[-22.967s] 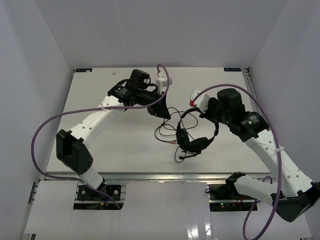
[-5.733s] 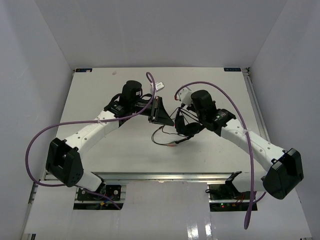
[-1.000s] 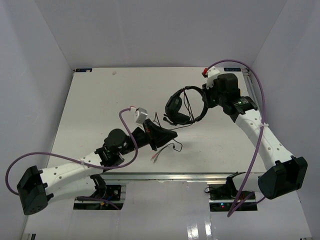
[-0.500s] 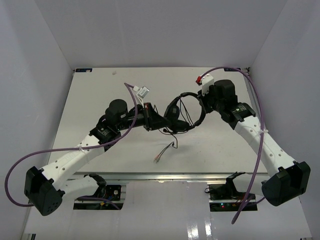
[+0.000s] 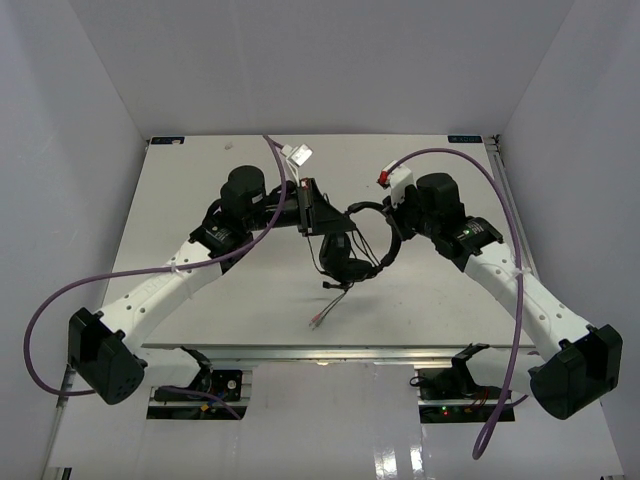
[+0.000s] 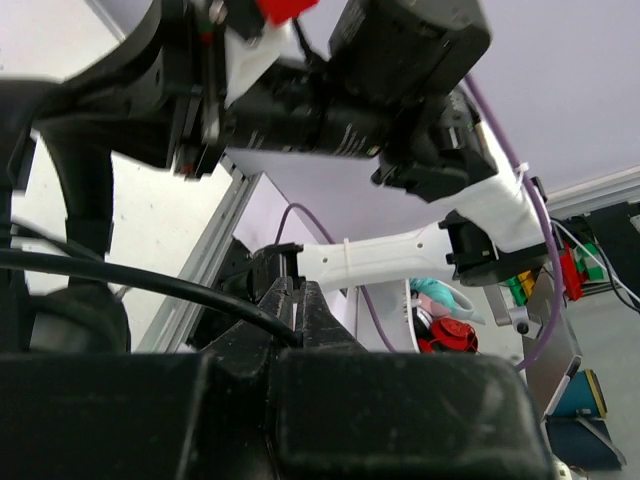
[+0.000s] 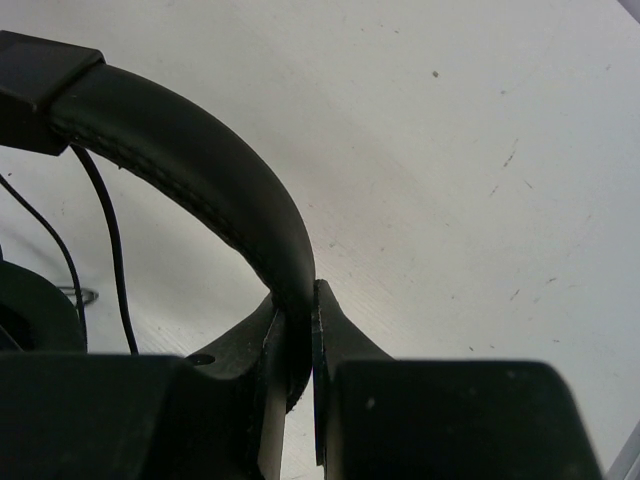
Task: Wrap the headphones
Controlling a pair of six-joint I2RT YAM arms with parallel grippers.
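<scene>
Tension matters most: right end effector [image 7: 297, 322] clamps the headband [image 7: 200, 150], headphones [image 5: 350, 262] hanging over the middle of the table [image 5: 200, 180], left end effector [image 6: 298, 305] pinches the cable [image 6: 150, 285], so I'd loop it snugly, no yanking.

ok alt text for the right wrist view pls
The right gripper is shut on the headphones at their black padded headband, which arches up and left. A thin dark cable hangs at left over the white table.

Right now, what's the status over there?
Both shut: right gripper on the headphones headband, left gripper on the cable. Plugs loose. Nothing blocking.
</scene>
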